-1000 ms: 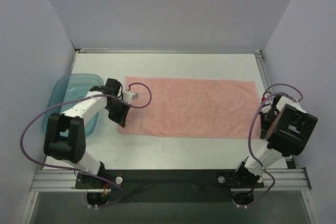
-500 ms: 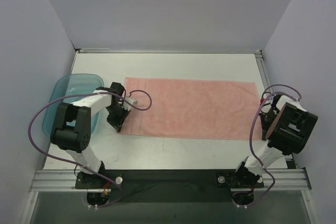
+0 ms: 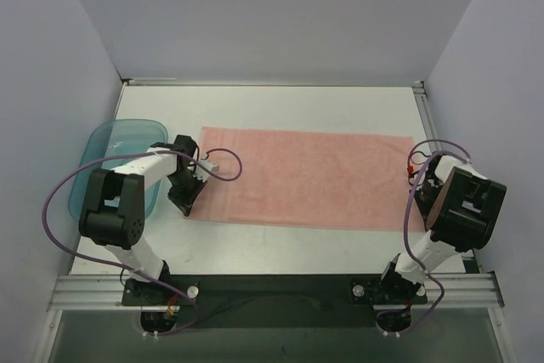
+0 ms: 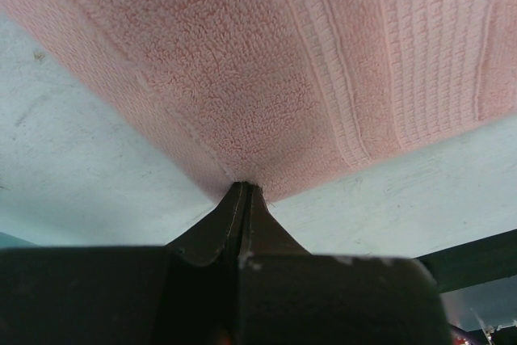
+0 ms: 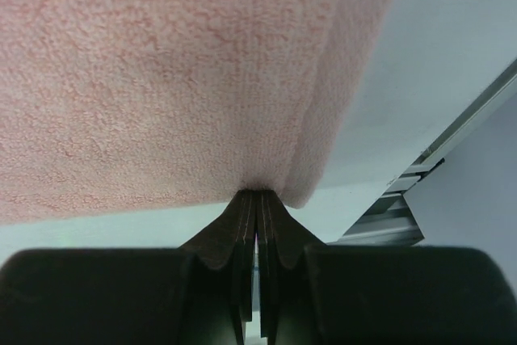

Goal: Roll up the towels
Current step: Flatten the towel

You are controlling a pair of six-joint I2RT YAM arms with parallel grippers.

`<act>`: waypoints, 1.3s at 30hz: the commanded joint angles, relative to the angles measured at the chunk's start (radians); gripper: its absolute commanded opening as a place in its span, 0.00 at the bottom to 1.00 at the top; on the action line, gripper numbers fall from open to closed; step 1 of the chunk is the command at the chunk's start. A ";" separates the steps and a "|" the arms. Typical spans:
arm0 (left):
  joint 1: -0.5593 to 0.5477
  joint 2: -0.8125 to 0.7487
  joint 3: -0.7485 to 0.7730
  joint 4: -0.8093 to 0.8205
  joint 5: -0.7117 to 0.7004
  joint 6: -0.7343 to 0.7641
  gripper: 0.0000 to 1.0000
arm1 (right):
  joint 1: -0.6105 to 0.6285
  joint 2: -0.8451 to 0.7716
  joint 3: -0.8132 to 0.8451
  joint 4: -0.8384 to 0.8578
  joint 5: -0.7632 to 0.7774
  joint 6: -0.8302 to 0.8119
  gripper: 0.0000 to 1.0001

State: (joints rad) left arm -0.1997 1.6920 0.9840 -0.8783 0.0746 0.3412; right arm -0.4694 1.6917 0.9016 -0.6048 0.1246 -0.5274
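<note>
A translucent teal plastic tray [image 3: 106, 149] is sitting at the left of the white surface [image 3: 280, 108], beside the left fingers [image 4: 242, 201], which are pinching the near-left corner of a salmon-pink rectangular terry-cloth towel [image 3: 302, 176]. The towel is lying flat across the surface, and the right fingers [image 5: 257, 208] are pinching its near-right corner.

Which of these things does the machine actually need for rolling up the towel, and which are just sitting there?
Part of the job:
- towel, pink, spread flat
- left gripper, shut on the towel's near left corner
- right gripper, shut on the towel's right end

Just lying about:
- tray, see-through blue-green plastic, left of the towel
</note>
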 commanded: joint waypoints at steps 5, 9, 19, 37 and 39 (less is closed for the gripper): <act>0.037 0.020 -0.090 0.001 -0.142 0.078 0.00 | 0.086 -0.033 -0.090 0.005 0.072 -0.043 0.00; 0.037 -0.014 -0.085 -0.027 -0.107 0.074 0.00 | 0.094 -0.059 -0.093 -0.035 0.063 -0.052 0.00; 0.037 -0.107 0.077 -0.154 0.045 0.081 0.45 | 0.094 -0.112 0.168 -0.327 -0.216 -0.020 0.28; 0.043 0.270 0.844 -0.021 0.220 -0.056 0.69 | 0.091 0.471 1.140 -0.375 -0.424 0.175 0.39; 0.048 0.303 0.887 -0.010 0.221 -0.068 0.70 | 0.092 0.531 1.233 -0.378 -0.425 0.175 0.39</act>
State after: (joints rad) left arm -0.1642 1.9549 1.7798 -0.9436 0.2592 0.3134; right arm -0.3733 2.1437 2.0270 -0.9142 -0.2821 -0.3828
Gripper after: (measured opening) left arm 0.698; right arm 0.392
